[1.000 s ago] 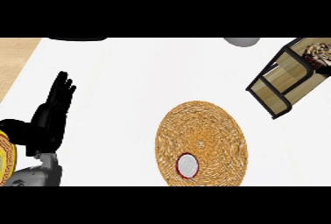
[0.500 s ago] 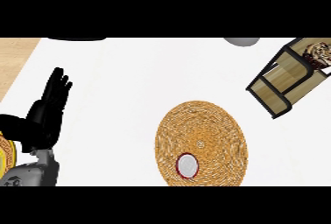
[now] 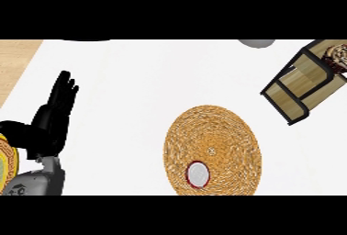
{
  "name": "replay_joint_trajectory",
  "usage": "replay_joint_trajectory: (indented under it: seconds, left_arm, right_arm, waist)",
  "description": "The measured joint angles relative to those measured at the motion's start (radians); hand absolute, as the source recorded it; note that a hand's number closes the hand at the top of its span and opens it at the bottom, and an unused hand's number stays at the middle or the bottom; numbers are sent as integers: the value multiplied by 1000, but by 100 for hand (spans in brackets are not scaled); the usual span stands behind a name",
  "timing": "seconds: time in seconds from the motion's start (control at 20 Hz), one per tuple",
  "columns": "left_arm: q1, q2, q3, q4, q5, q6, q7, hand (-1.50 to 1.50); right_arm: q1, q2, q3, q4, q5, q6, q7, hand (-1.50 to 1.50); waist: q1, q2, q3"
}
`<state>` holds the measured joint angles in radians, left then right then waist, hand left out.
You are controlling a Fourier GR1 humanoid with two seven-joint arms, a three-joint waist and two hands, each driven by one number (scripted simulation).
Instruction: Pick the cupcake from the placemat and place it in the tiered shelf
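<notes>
A round woven placemat [image 3: 212, 149] lies on the white counter right of centre. On its near part sits a small round object with a dark red rim and a pale grey top [image 3: 197, 173]. The tiered shelf [image 3: 305, 81], tan with black framing, stands at the far right, and a brown cupcake [image 3: 335, 57] rests on its upper level at the view's edge. My left hand [image 3: 51, 121] shows at the left edge, open with fingers pointing up, well apart from the placemat. My right hand is out of sight.
A yellow-patterned plate [image 3: 5, 160] peeks in at the lower left edge beside my left forearm [image 3: 34, 181]. A grey rounded object [image 3: 256, 42] sits at the counter's far edge. A wooden strip [image 3: 17, 59] borders the counter's left side.
My left hand has drifted slightly left and up. Nothing else has moved.
</notes>
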<state>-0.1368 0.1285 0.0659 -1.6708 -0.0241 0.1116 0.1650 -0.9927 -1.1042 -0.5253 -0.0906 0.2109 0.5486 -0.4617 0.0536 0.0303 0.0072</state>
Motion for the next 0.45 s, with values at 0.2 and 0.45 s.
replay_joint_trajectory:
  seconds: [0.2, 0.45]
  left_arm:
    - [4, -4, 0, -12, 0, 5, 5, 0]
    - [9, -12, -13, -17, -7, 6, -1, 0]
  right_arm:
    - [53, -49, -10, 4, -10, 60, -8, -150]
    - [89, -85, -23, -11, -23, 94, 5, -150]
  waist:
    - [-1, 1, 3]
    - [0, 2, 4]
